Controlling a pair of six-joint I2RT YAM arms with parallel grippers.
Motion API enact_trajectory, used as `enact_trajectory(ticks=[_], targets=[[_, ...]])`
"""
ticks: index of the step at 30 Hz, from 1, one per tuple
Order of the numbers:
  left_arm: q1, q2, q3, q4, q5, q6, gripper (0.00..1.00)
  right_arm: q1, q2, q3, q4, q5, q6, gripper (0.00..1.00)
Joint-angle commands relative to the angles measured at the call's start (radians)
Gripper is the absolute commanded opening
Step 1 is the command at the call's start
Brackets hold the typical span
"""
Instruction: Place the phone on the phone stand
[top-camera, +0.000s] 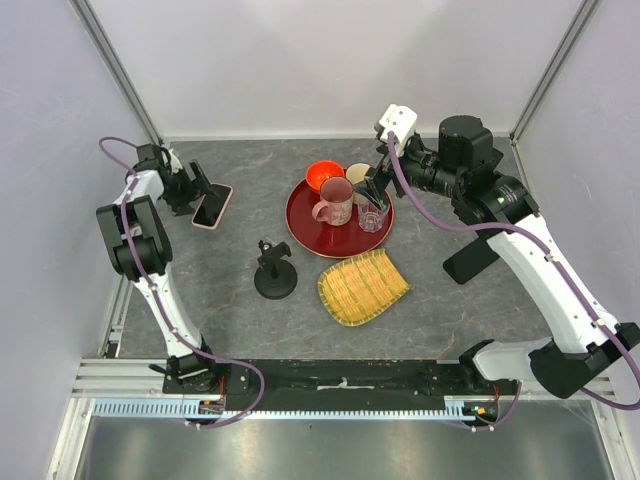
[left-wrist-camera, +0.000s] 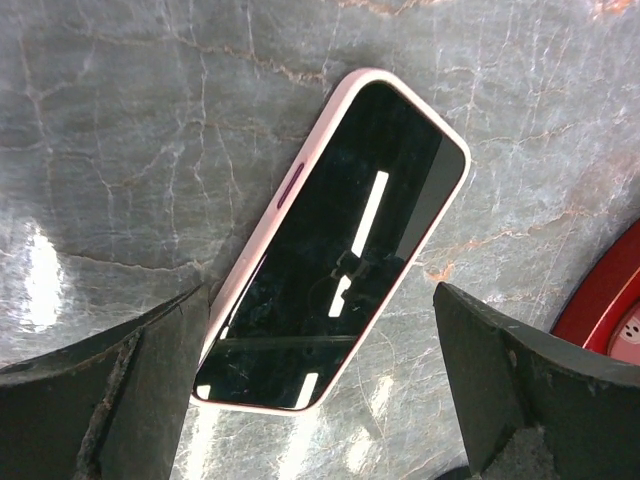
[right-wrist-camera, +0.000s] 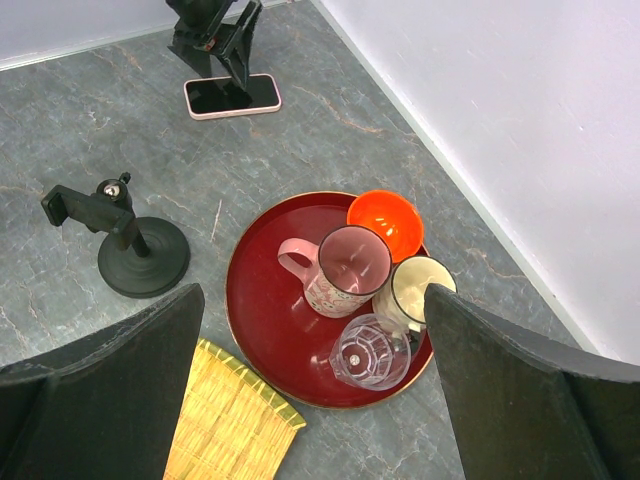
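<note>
From overhead the left gripper (top-camera: 200, 192) covers part of the pink phone (top-camera: 216, 210), the left wrist view cuts the red tray (left-wrist-camera: 610, 288) off at its right edge, and the right wrist view crops the yellow mat (right-wrist-camera: 225, 425) at the bottom.

There is one pink phone (top-camera: 212, 206), one phone stand (top-camera: 274, 272), one red tray (top-camera: 303, 226), one orange bowl (top-camera: 324, 176), one yellow mat (top-camera: 362, 286), one pink mug (top-camera: 335, 200), one cream cup (top-camera: 357, 175) and one glass (top-camera: 372, 216).
</note>
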Motion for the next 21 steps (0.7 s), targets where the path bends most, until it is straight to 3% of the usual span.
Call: enact_trajectory(ticks=[1,8,11,17,21], targets=[[-0.007,0.001,-0.037,-0.021,0.041,-0.05,0.97,0.003,-0.027,-0.001,0.034,-0.009,-0.014,0.98],[-0.072,-0.097,-0.13,-0.007,-0.037,-0.073,0.91,0.003,-0.031,-0.003,0.034,-0.011,-0.015,0.98],[-0.127,-0.122,-0.15,-0.009,-0.192,-0.054,0.94,0.003,-0.031,-0.006,0.034,-0.009,-0.015,0.98],[-0.207,-0.046,-0.029,-0.128,-0.473,-0.018,0.99,0.004,-0.039,-0.009,0.031,-0.008,-0.02,0.98],[-0.211,0.066,0.154,-0.251,-0.544,0.012,1.0,0.003,-0.037,-0.015,0.031,0.006,-0.023,0.98]])
